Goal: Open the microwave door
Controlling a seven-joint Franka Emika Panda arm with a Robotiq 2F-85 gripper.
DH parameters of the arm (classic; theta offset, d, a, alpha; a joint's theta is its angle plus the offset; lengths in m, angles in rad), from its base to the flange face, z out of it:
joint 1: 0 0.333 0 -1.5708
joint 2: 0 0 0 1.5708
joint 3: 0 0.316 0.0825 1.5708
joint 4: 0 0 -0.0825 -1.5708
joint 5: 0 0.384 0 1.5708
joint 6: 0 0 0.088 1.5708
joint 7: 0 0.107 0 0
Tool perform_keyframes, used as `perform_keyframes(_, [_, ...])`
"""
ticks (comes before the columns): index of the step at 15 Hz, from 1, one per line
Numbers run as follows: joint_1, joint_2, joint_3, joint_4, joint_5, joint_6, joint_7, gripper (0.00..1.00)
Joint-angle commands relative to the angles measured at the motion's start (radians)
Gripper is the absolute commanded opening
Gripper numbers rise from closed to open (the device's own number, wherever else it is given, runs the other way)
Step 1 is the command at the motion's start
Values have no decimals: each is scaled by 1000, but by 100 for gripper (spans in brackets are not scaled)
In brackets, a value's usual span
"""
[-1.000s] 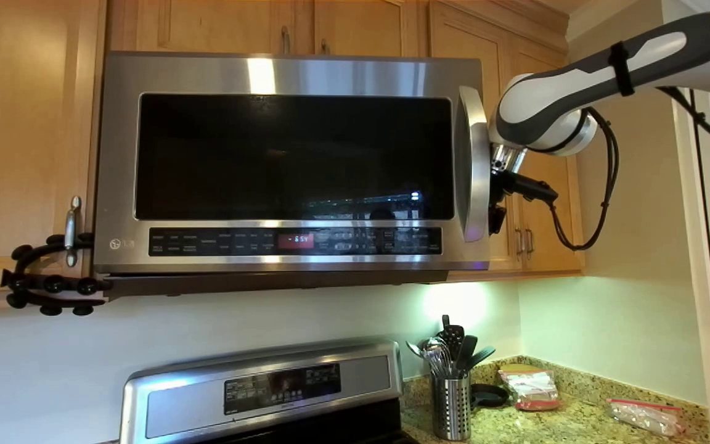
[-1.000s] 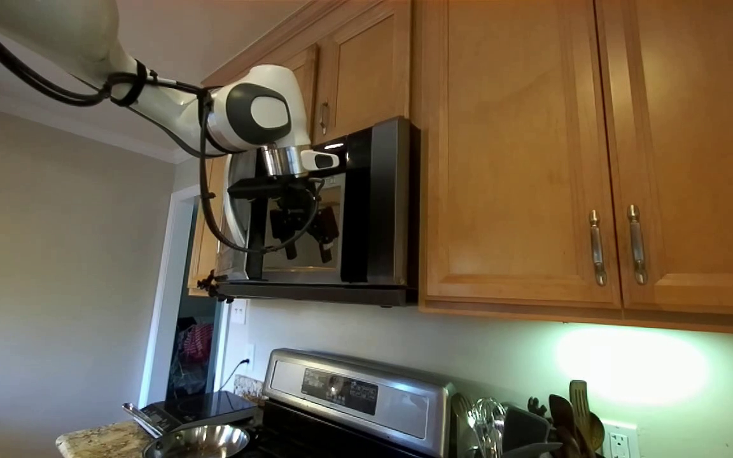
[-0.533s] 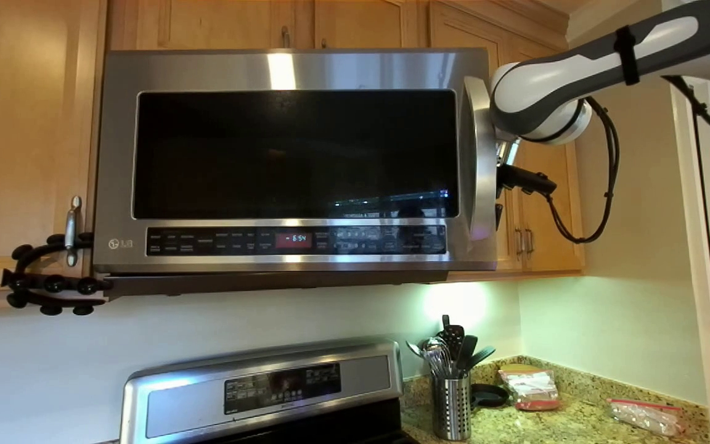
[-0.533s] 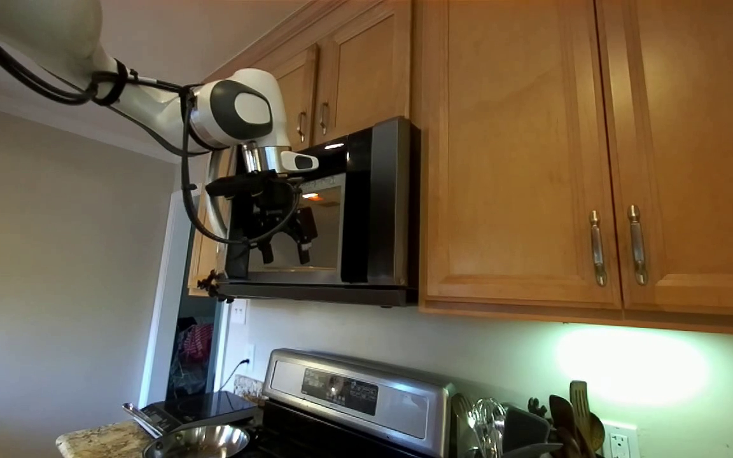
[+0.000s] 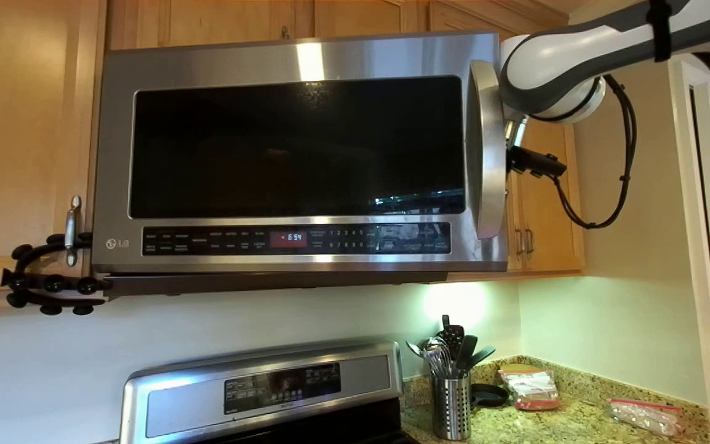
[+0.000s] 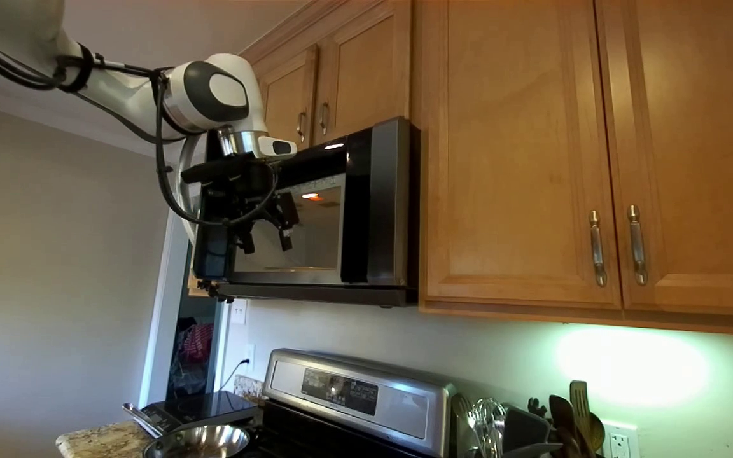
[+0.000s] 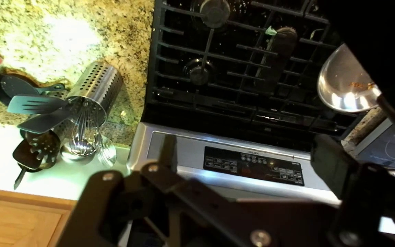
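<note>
microwave door (image 5: 299, 151) was partway open above the stove (image 5: 262, 388), upright, shiny steel frame (image 5: 207, 65), big glossy dark window (image 5: 296, 148), chunky curved handle (image 5: 488, 151)

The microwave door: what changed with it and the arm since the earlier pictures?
The microwave door has swung wider open, its handle farther from the microwave body; the arm moved with it. Nothing was visibly grasped or released; the jaws stay apart. The stove and utensil holder stayed put.

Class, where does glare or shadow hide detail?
In an exterior view, reflection streaks the steel-framed microwave door; in both exterior views, light glares on the pale wall; in the wrist view, glare whitens patches of the speckled granite countertop; shadow darkens the black end effector.
</note>
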Motion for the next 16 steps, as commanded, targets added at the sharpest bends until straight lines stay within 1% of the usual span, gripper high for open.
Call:
perform_keyframes(1, [-9, -94, -1, -39, -49, -54, 54, 100])
perform_keyframes(4, [-26, -140, -22, -56, -55, -80, 81, 100])
perform_keyframes(6, [-44, -151, -41, -68, -56, -72, 93, 100])
perform_keyframes(11, [-70, -113, -116, -100, -11, -43, 92, 100])
perform_keyframes(12, [-80, -104, -118, -103, -21, -41, 104, 100])
perform_keyframes(13, [-67, -108, -109, -80, -28, -65, 75, 100])
perform_keyframes(16, [-69, -101, -112, -81, -29, -65, 73, 100])
